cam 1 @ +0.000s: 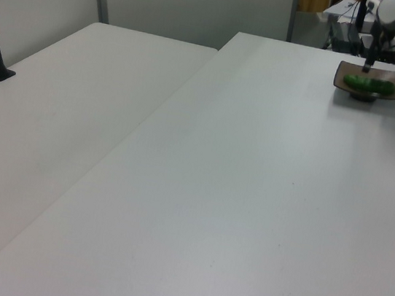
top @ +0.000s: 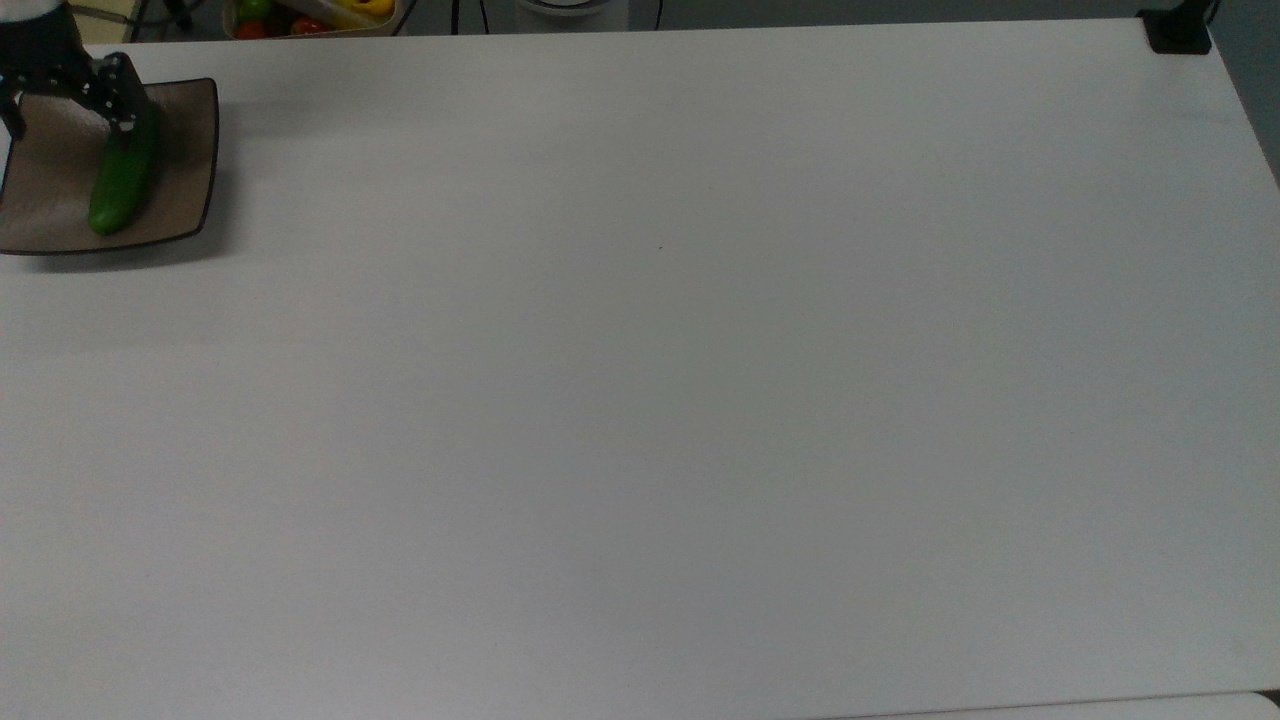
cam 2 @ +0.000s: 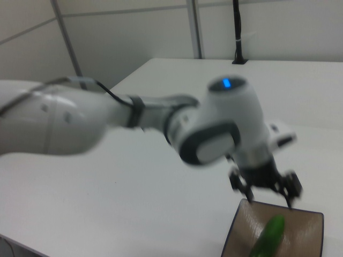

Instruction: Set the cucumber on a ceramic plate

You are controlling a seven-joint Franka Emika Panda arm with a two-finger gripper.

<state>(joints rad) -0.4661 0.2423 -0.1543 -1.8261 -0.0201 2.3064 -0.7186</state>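
The cucumber (top: 122, 182) is down on the ceramic plate (top: 178, 160), lying flat and a little slanted, its near end towards the plate's near rim and its far end under the gripper's (top: 62, 100) dark fingers (top: 118, 92). The jaws stand wide apart above the plate, one finger at the top view's left edge, the other over the cucumber's far end, nothing between them.

In the right view the white arm (cam 2: 96, 118) reaches in from the right view's left, a blue light on its wrist, and the gripper (cam 2: 266, 191) hangs just above the plate's (cam 2: 308, 235) far edge, fingers spread, clear of the cucumber (cam 2: 269, 235) below.

From the left view, the plate (cam 1: 368, 93) sits at the far right of the worktop (cam 1: 249, 199), the cucumber (cam 1: 369, 84) across its middle, the gripper (cam 1: 371, 60) up above it.

The plate is at the far left corner of the worktop (top: 660, 380) in the top view. Beyond that far edge sits a bin of coloured vegetables (top: 310, 15), and a black clamp (top: 1178, 30) grips the far right corner.
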